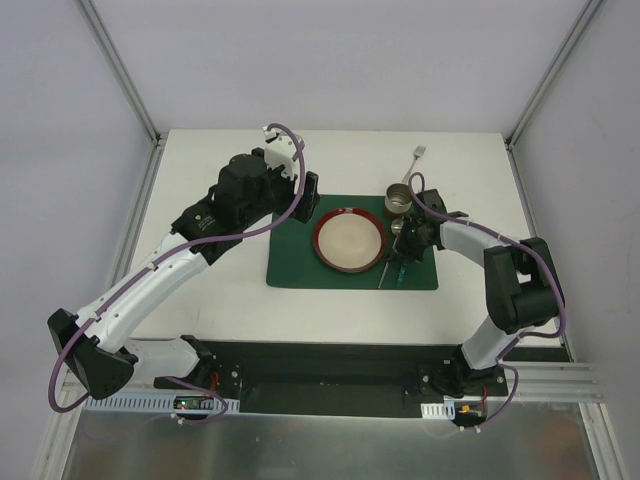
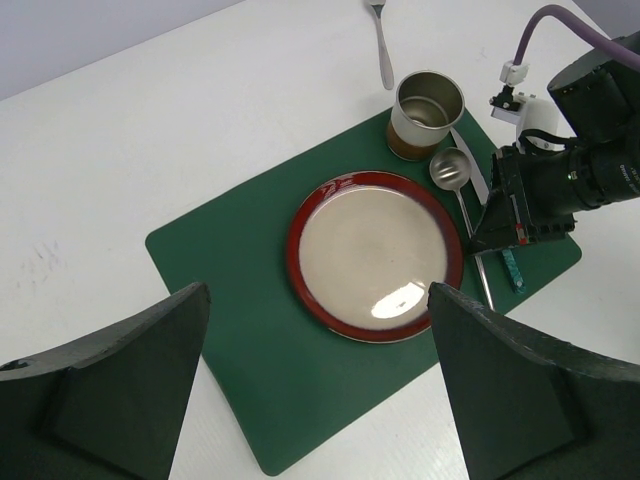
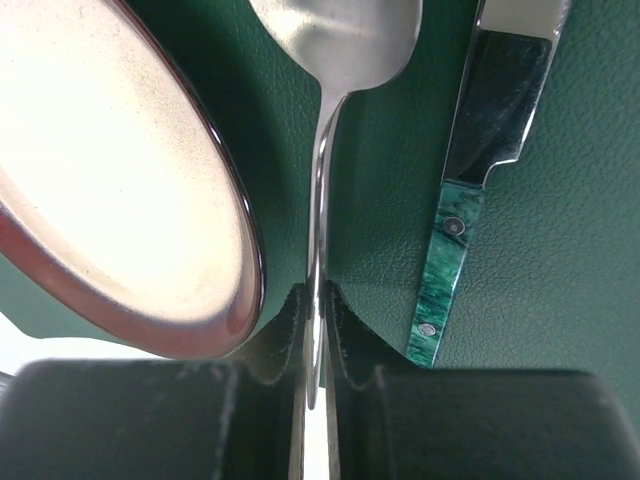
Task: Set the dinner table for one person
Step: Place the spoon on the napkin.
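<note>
Right fingers [image 3: 294, 338] pinch the spoon [image 3: 338, 60] handle just above the worktop [image 2: 150, 120] (over the green mat [image 3: 560, 300]); left fingers [image 2: 110, 400] gape wide, empty, higher over it.

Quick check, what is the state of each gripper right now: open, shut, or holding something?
Left gripper: open, holding nothing.
Right gripper: shut on the handle of the spoon.

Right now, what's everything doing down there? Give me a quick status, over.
Left gripper: jaws wide, empty. Right gripper: shut on spoon, between plate and knife on placemat. Fork off the mat, on dinner table. Nothing blocking.
</note>
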Controlling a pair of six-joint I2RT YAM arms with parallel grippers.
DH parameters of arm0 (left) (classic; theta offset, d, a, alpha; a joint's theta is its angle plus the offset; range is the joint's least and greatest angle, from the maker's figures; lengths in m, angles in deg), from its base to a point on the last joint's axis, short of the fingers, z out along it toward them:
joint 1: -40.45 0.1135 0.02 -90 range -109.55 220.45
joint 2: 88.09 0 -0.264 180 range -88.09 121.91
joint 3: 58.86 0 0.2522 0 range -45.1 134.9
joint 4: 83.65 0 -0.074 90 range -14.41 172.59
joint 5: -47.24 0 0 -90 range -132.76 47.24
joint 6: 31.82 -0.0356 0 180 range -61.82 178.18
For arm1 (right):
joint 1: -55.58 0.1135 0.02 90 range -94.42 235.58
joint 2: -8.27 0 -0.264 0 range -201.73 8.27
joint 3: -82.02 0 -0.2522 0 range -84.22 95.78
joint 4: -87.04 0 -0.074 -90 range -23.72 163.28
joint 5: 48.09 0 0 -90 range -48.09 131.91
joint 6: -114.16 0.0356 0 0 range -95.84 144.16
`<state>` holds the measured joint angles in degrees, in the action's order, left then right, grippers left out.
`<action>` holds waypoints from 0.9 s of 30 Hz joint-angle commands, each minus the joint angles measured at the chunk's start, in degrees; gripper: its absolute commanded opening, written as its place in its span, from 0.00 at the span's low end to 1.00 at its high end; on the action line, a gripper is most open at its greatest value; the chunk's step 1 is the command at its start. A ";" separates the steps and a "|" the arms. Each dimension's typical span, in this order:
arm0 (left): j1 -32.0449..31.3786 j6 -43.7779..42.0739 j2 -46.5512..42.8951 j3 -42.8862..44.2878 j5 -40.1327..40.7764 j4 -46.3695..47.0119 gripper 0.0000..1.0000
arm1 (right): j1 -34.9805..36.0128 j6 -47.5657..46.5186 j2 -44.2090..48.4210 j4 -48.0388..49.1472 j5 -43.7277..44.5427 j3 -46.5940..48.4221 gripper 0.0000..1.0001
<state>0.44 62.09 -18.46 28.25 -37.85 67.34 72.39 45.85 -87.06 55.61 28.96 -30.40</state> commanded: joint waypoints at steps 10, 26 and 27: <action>0.63 0.76 -2.04 -0.48 -0.16 2.33 0.89 | 0.41 0.28 0.23 1.23 0.91 0.14 0.10; 0.72 0.93 -2.04 -0.92 -0.25 2.33 0.89 | 0.32 0.46 0.23 1.68 1.00 -0.74 0.18; 0.72 0.93 -1.95 -0.92 -0.25 2.33 0.89 | 0.41 0.54 0.41 1.94 1.00 -0.74 0.18</action>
<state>0.81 62.09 -18.86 28.01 -37.83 67.36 72.39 46.01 -87.06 56.42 29.29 -30.58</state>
